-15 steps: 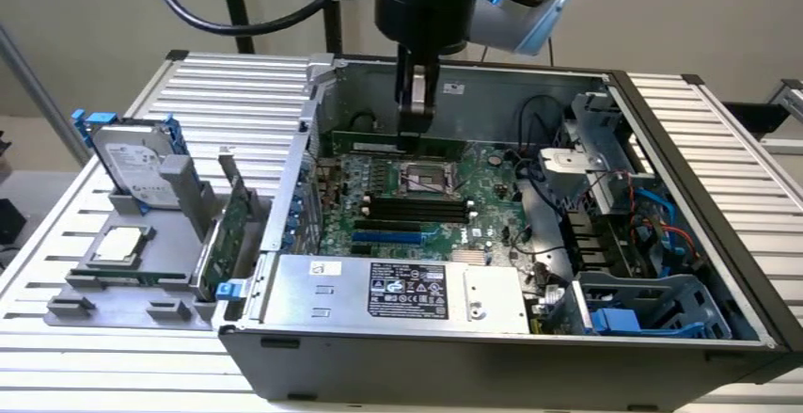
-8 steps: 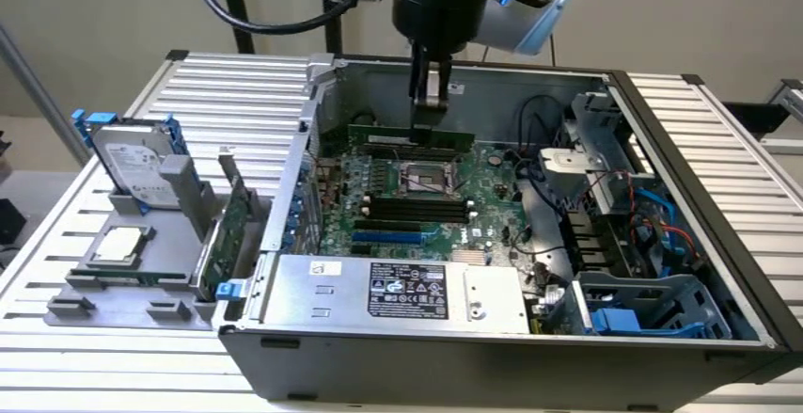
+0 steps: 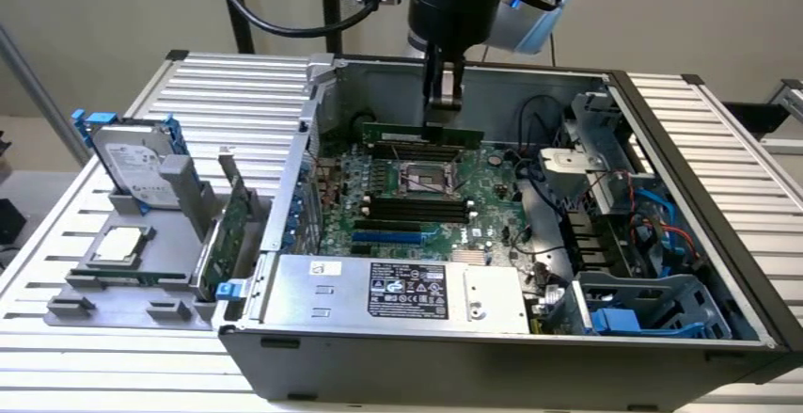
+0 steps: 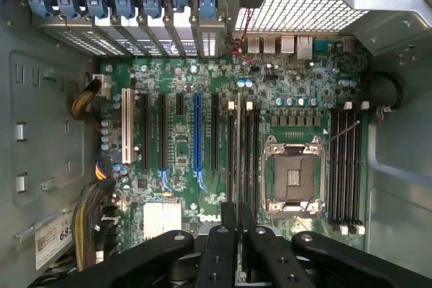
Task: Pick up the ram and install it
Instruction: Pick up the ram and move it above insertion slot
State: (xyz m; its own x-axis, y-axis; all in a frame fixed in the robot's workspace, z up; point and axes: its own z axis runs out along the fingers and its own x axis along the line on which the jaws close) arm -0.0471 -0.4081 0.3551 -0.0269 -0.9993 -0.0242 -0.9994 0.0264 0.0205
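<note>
Exterior view: ram (image 3: 415,135) broadside in pincer (image 3: 439,112)

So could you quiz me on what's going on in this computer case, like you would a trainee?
1. True or false: the gripper holds the ram over the motherboard, inside the open case.
2. What lies flat on the grey holder outside the case? A) a silver processor chip B) a screwdriver C) a fan
3. Fill in: the processor socket on the motherboard is ____ (empty or filled).
Key: 1 true; 2 A; 3 empty.
</note>
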